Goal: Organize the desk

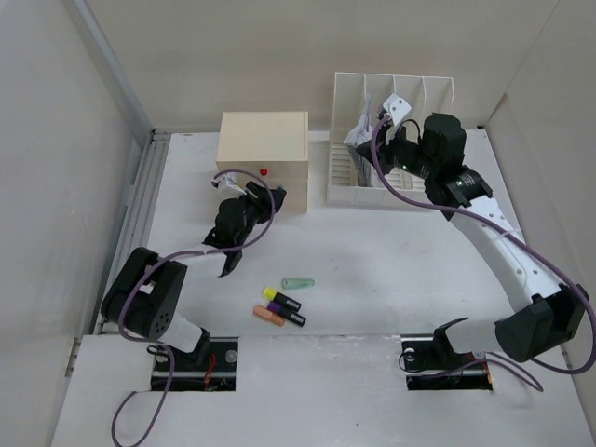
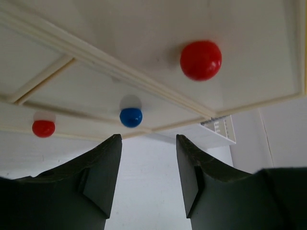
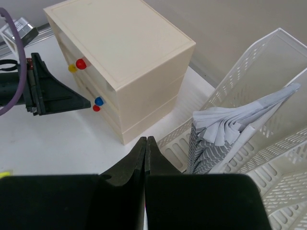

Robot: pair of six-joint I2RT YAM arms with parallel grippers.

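Observation:
The white desk (image 1: 391,251) carries several marker pens near its front middle: a green one (image 1: 298,282), a yellow-and-black one (image 1: 282,300) and an orange one (image 1: 269,315). My left gripper (image 1: 261,199) is open and empty, pointing at the front of the cream drawer box (image 1: 263,154). In the left wrist view the gripper (image 2: 148,139) sits just below a blue knob (image 2: 130,117), with red knobs (image 2: 200,60) on either side. My right gripper (image 3: 146,140) is shut with nothing visible in it. It hovers over the near left corner of the file rack (image 3: 268,115).
The white slotted file rack (image 1: 391,140) stands at the back right and holds folded grey-striped papers (image 3: 220,134). The drawer box (image 3: 129,52) stands left of it with a narrow gap between them. Walls close in the desk on the left, back and right.

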